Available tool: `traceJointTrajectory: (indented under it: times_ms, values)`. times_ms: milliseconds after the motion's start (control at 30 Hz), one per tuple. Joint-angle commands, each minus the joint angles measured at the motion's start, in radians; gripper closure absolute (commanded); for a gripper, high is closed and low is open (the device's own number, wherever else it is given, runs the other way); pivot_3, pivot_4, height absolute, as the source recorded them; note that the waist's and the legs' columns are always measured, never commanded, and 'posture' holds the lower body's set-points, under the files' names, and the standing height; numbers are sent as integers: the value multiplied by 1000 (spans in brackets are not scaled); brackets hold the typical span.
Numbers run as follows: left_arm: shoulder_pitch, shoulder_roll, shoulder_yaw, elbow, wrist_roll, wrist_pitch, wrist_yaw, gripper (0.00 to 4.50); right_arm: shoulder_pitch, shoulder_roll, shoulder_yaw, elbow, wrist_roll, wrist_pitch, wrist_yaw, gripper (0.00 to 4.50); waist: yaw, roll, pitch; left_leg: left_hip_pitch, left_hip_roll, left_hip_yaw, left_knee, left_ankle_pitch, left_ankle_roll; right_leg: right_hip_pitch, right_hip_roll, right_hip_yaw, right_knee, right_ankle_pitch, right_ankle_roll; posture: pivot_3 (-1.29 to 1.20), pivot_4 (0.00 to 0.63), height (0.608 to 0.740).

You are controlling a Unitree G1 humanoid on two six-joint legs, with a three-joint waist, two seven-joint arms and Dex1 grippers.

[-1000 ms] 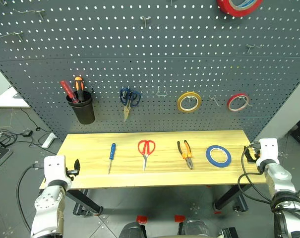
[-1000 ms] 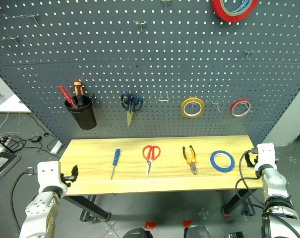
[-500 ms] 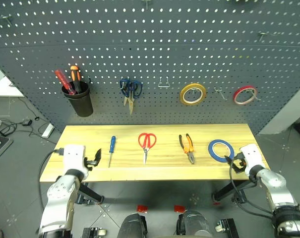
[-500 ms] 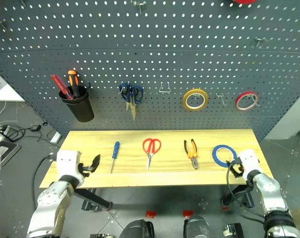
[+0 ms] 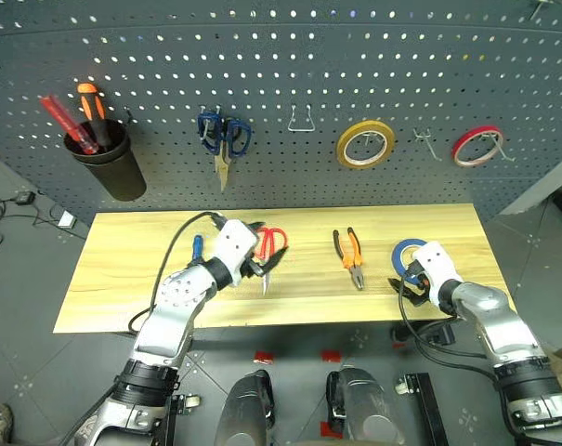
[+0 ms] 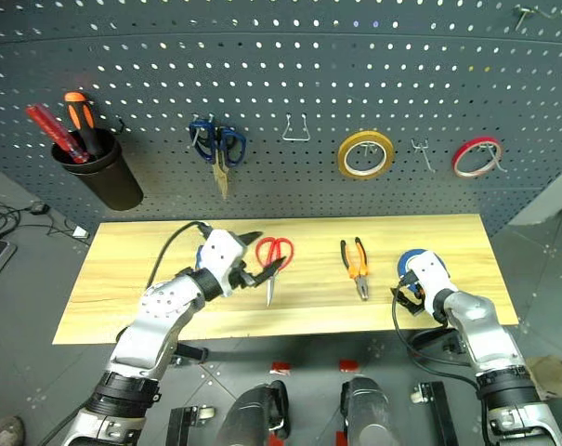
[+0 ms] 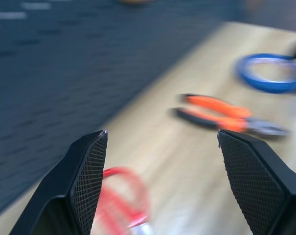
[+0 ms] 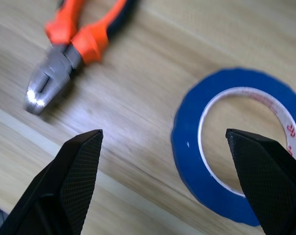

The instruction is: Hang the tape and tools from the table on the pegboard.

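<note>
**Both grippers spread over the bench, nothing held**

You have the right gripper (image 8: pixel 162 191) nearest, fingers spread wide, low over the blue tape (image 8: pixel 236 147) lying flat at the bench's (image 5: pixel 123 297) right end. Your left gripper (image 5: pixel 259 260) hangs spread beside the red-handled scissors (image 6: pixel 273 255), hiding most of the blue-handled screwdriver (image 5: pixel 196 246). The pliers (image 5: pixel 350 257) lie between scissors and tape. Farther back, the pegboard (image 5: pixel 290 65) carries blue-handled scissors (image 5: pixel 222 139), a yellow roll (image 5: pixel 364 144), a red roll (image 5: pixel 477 144) and a black cup (image 5: pixel 109 163).

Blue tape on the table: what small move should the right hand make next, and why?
Probably lower the open right hand onto the blue tape and close on its near rim: the roll lies flat on the table, ungripped, right ahead of the fingers.
</note>
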Motion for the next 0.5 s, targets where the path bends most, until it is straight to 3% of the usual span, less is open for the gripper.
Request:
traceJointTrajectory:
  times_ms: [33, 233, 333, 500]
  values:
    - [-8, 14, -65, -36, -22, 23, -98, 713, -92, -13, 43, 111, -26, 57, 57, 205, -2, -1, 7, 0, 0, 0, 0, 0, 0, 0, 0, 0, 0, 0, 0, -280, 315, 740]
    - [-20, 17, -116, -31, 20, 1, -133, 713, -288, 0, 139, 439, -101, -12, 133, 205, -4, -1, 12, -1, 1, 1, 1, 0, 0, -3, 0, 0, 3, 0, 0, -253, 292, 740]
    - [-14, 9, -127, -45, 26, 6, -134, 674, -362, 12, 169, 591, -131, -46, 167, 821, -4, -1, 12, -1, 1, 1, 2, 0, -1, -2, 0, 0, 3, 0, 0, -245, 286, 740]
    - [16, 13, -152, -74, 43, -4, -131, 674, -419, 32, 180, 737, -179, -140, 112, 2522, -3, -2, 12, 0, 1, 1, 3, 1, -1, -1, 0, -1, 4, 0, 0, -238, 281, 740]
